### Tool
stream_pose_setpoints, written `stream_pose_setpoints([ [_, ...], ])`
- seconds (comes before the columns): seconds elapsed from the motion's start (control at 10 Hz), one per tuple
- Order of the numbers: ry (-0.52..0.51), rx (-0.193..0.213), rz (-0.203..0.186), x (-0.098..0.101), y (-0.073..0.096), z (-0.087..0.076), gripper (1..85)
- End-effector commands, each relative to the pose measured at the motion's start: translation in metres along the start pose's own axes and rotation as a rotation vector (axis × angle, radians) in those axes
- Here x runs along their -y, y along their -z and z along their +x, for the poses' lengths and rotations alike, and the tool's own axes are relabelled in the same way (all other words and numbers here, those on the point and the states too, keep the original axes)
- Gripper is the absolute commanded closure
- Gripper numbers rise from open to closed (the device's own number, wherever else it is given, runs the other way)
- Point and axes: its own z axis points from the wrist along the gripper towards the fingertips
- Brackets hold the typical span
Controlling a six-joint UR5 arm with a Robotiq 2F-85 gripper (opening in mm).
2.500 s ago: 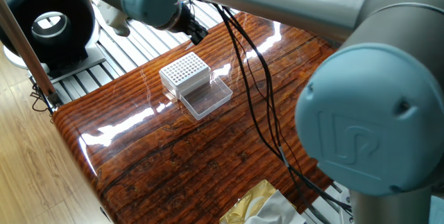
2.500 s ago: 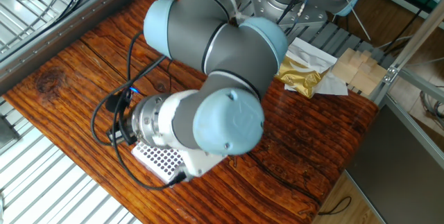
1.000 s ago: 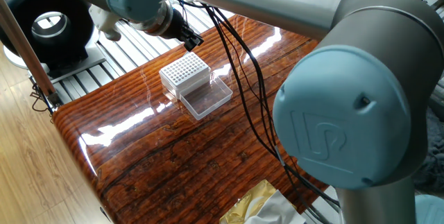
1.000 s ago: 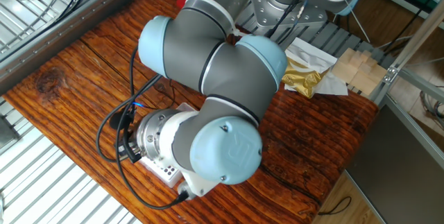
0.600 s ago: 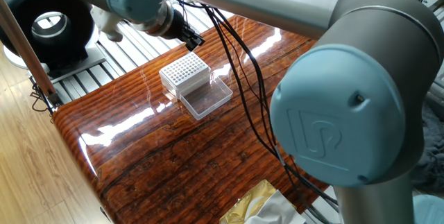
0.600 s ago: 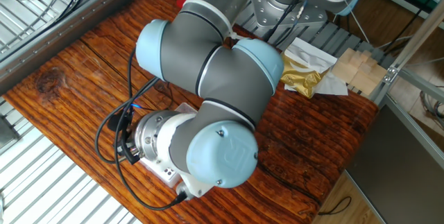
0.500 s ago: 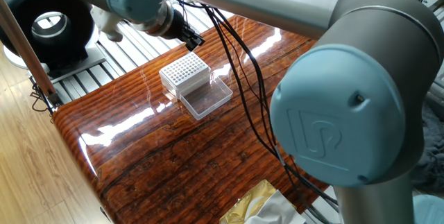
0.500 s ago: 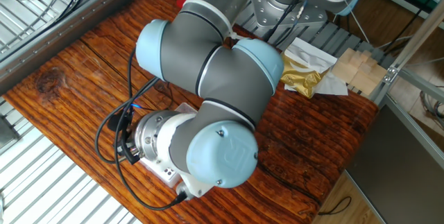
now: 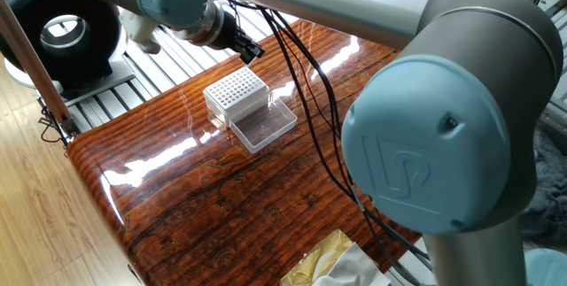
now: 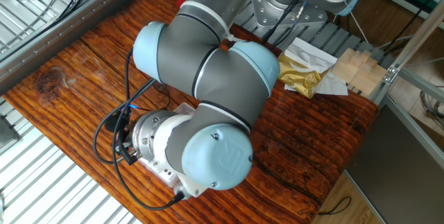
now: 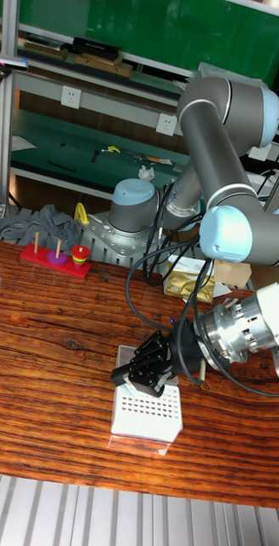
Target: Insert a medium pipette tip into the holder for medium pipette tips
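The holder for medium pipette tips is a small clear box with a white grid of holes, and its clear lid lies open beside it on the wooden table. My black gripper hangs just above the holder's far edge, its fingers looking pressed together. From the tall fixed view, the gripper points down at the holder. In the other fixed view, the arm covers all but a corner of the holder. The medium pipette tip is too small to make out in any view.
Black cables trail from the wrist over the table. A black round device stands off the table's left end. A gold foil bag and wooden blocks lie at the far side. A coloured ring toy sits at the back left.
The wrist has moved only a little and is still over the holder, hiding most of its grid in the other fixed view. In the last half second the gripper has barely moved.
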Motion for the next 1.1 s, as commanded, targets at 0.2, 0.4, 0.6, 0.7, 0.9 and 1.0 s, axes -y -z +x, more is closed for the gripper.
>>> stream_pose_setpoints([
  [0.2,-0.007,0.023,-0.019,-0.003,-0.004,-0.005,84.7],
  [0.4,-0.016,0.018,-0.020,-0.006,0.000,-0.002,84.7],
  [0.6,-0.019,0.006,-0.021,-0.006,0.006,0.004,84.7],
  [0.7,-0.020,0.004,-0.023,-0.007,0.008,0.003,84.7],
  [0.9,-0.022,-0.005,-0.029,-0.009,0.011,0.002,84.7],
  [1.0,-0.022,-0.005,-0.029,-0.008,0.011,0.000,84.7],
])
